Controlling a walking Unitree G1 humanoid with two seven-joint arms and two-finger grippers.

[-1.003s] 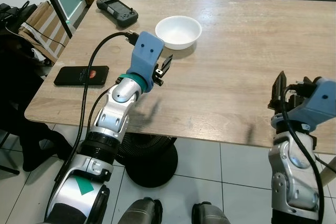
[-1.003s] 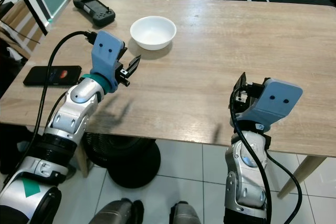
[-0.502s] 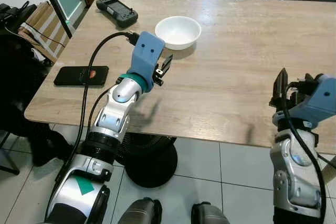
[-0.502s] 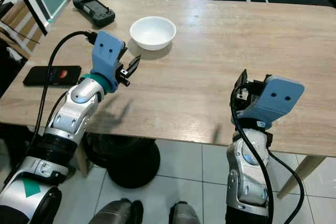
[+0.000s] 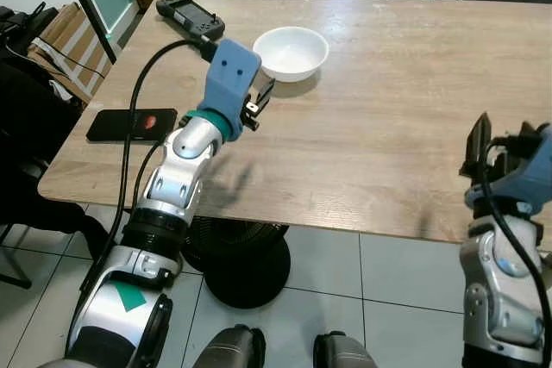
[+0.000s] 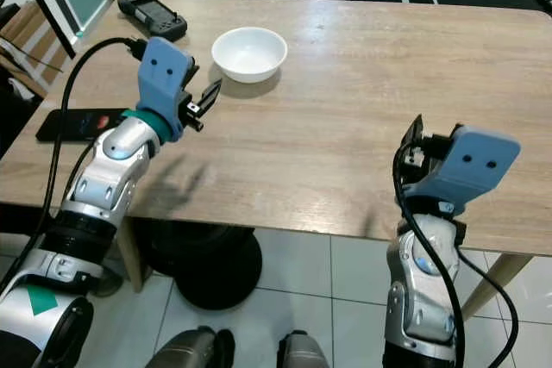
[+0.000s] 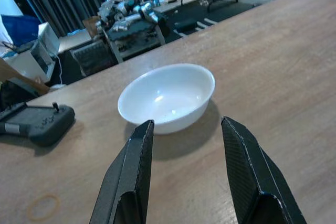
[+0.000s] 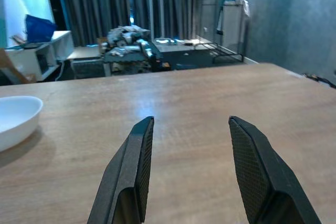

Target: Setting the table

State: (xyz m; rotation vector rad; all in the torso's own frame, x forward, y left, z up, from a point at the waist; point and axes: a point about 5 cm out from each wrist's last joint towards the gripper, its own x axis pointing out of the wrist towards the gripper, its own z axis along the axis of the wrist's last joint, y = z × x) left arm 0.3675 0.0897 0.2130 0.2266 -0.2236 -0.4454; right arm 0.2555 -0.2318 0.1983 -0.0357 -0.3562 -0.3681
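Note:
A white empty bowl (image 5: 291, 52) stands on the wooden table (image 5: 388, 118) toward its far left part. My left gripper (image 5: 261, 95) hovers open just short of the bowl, fingers pointing at it; in the left wrist view the bowl (image 7: 167, 96) lies beyond the two open fingers (image 7: 131, 177). My right gripper (image 5: 477, 146) is open at the table's near right edge, low over the bare wood, far from the bowl. In the right wrist view the bowl's rim (image 8: 16, 119) shows at one side.
A black phone (image 5: 131, 124) lies at the table's left edge. A black handheld controller (image 5: 190, 16) rests at the far left corner. A small rubber band (image 7: 42, 207) lies on the wood near the left gripper. Cardboard boxes and a chair stand left of the table.
My left gripper has moved forward and a little left, closer to the bowl. My right gripper has shifted slightly right along the near edge.

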